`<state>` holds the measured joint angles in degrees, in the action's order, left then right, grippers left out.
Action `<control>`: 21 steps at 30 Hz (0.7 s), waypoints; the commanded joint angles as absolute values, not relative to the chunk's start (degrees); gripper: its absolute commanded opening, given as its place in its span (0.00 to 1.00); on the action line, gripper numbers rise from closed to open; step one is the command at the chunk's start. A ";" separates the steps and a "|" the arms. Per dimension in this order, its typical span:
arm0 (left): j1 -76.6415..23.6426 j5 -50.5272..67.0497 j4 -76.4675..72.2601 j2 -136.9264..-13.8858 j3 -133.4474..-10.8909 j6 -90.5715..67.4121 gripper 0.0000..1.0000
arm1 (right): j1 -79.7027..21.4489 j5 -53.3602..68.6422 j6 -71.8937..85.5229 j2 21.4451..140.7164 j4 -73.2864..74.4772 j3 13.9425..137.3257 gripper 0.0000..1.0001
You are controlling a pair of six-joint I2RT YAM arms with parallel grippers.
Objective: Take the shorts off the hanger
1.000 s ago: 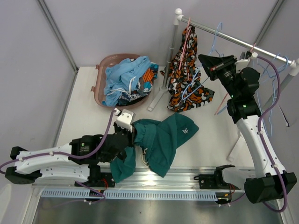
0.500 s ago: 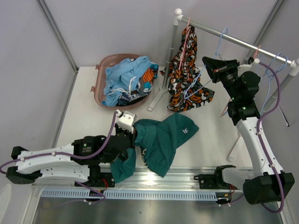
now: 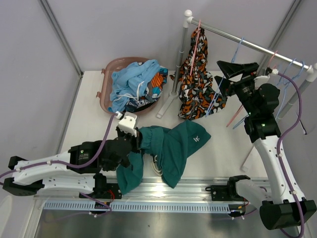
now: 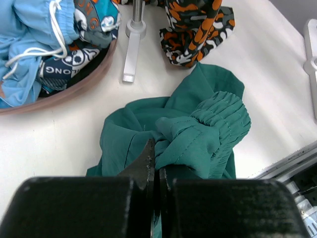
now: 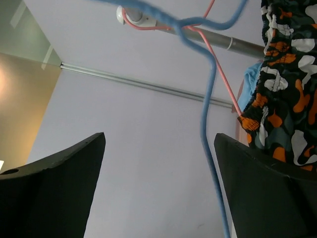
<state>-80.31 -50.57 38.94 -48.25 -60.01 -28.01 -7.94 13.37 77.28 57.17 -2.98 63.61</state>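
1. Opening wide, the right end effector (image 3: 220,77) has let go of the blue hanger (image 3: 217,96), which has swung away from the camo shorts (image 3: 195,79). The left arm has risen a little.
2. Top view: the left end effector (image 3: 137,137) is closed on a bunch of the teal shorts (image 3: 173,148), which lie spread on the table (image 3: 89,114) near its front edge. The camo shorts hang from a pink hanger (image 3: 196,39) on the rod (image 3: 233,37). Light blue shorts (image 3: 129,84) sit in the basket (image 3: 106,69).
3. Left wrist view: the left end effector (image 4: 154,171) has its jaws pressed together on a fold of the teal shorts (image 4: 198,134). Beyond them are the camo shorts (image 4: 198,29) and the basket (image 4: 74,84).
4. Right wrist view: the right end effector (image 5: 157,136) stands wide apart and holds nothing. The blue hanger (image 5: 208,124) runs down between its fingers, close to one of them; whether it touches, I cannot tell. The camo shorts (image 5: 287,99) hang at the edge, under the rod (image 5: 237,43).
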 commanded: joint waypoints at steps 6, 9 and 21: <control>-74.28 -52.12 35.95 -48.25 -68.64 -18.73 0.00 | -8.35 12.75 70.24 53.19 9.74 68.47 0.99; -69.01 -49.49 35.24 -49.47 -72.41 -15.39 0.00 | -8.35 6.97 64.02 51.07 18.26 70.83 0.99; -52.92 -40.79 34.10 -57.30 -84.28 -5.72 0.00 | -8.35 -3.59 44.92 52.56 39.63 81.21 0.99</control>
